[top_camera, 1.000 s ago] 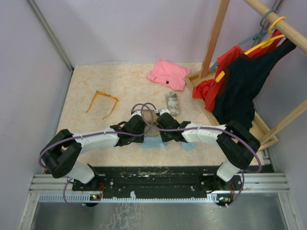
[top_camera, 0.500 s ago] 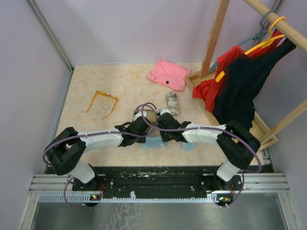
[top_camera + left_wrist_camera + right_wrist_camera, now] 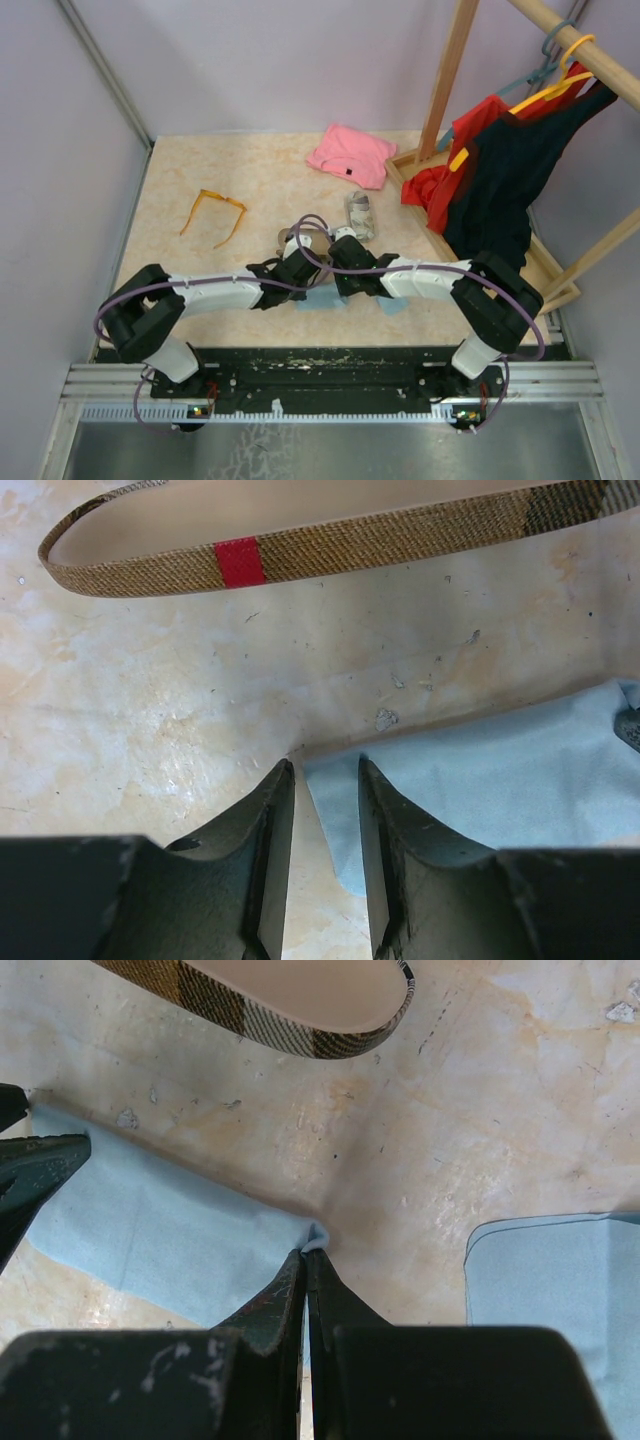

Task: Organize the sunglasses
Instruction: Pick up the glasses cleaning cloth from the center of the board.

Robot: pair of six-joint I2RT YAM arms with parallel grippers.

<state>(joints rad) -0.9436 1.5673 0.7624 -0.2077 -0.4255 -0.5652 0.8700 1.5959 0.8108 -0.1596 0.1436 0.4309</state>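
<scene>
Orange-framed sunglasses lie open on the tabletop, left of centre toward the far side. Their arms are spread and point toward the near edge. They are well apart from both arms, with nothing touching them.

Both arms reach in to the middle of the tabletop, wrists close together over a light blue cloth.

Left fingers: narrow gap, not closed. They are low over the tabletop and straddle the cloth's left corner. The cloth edge lies in the gap, and neither finger visibly presses on it.

Right fingers: closed together and pinching the cloth's right corner. A small pucker of fabric stands up just at the tips. In the right wrist view a dark fingertip of the left arm sits at the cloth's opposite end.

A second light blue cloth lies flat to the right of the first, apart from it.

A brown plaid case lies open just beyond the cloth, rim up, with a red stripe on its wall. A grey-patterned case lies farther back and to the right.

A pink garment lies folded at the far edge. Red and black garments hang on a wooden rack at the right.
</scene>
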